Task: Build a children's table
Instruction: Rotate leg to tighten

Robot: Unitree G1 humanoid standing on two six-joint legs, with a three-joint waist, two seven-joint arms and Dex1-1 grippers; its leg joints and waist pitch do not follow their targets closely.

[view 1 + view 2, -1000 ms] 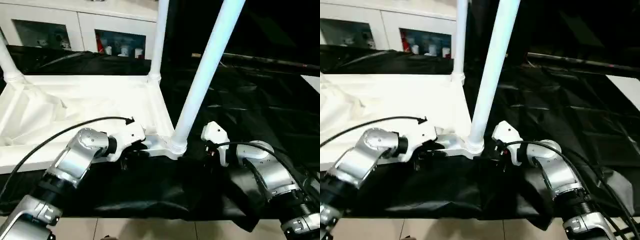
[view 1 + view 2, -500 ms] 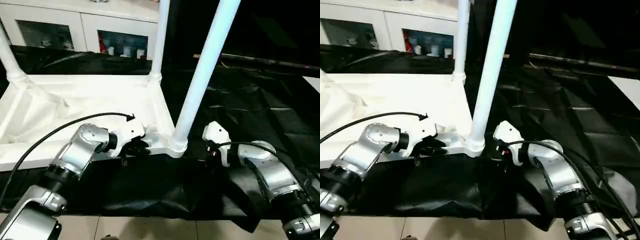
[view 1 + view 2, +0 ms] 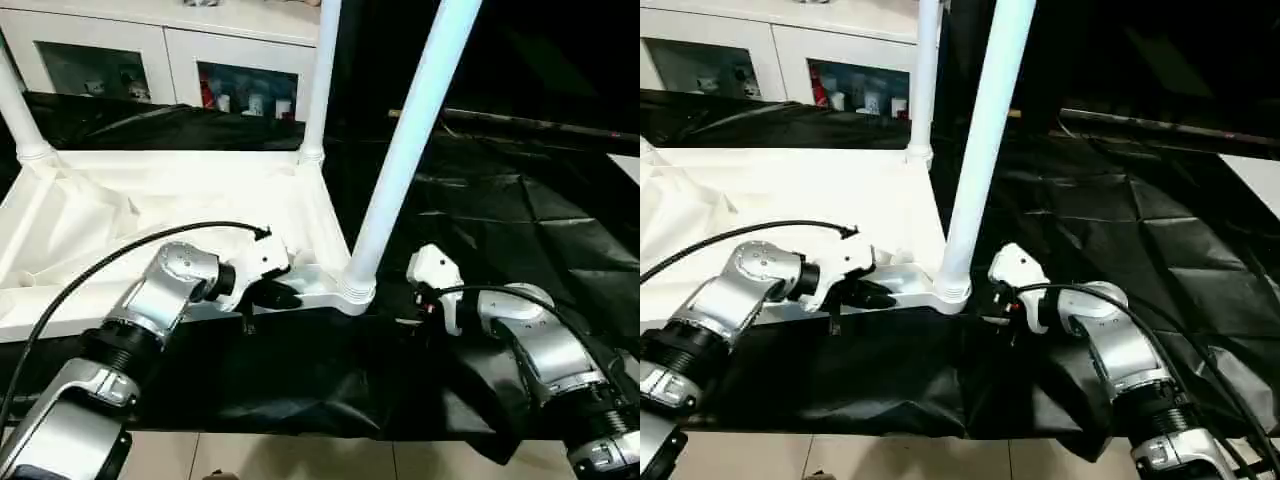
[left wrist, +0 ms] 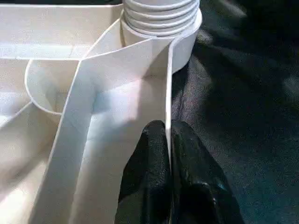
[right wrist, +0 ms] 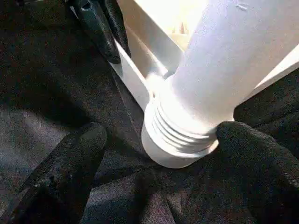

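Lying upside down on the black-covered work table (image 3: 520, 210), the children's table (image 3: 180, 200) has its ribbed underside facing up and stops short of the near edge of the work table. Three legs stand in corner sockets — one at the far left corner (image 3: 15, 110), one at the far right corner (image 3: 318, 80), and the near right leg (image 3: 405, 150) right in front of the robot. The near left corner is out of view to the left, so whether a fourth leg is fitted cannot be told. The left gripper (image 4: 168, 158) has its fingers pinched together on the thin near rim wall of the top, just beside the near right socket (image 5: 180, 140). The right gripper (image 5: 163, 163) stands wide apart, one finger each side of that socket's ribbed collar — not gripping it. My judgement: assembly is largely done, with seating this leg firmly and the unseen corner left.
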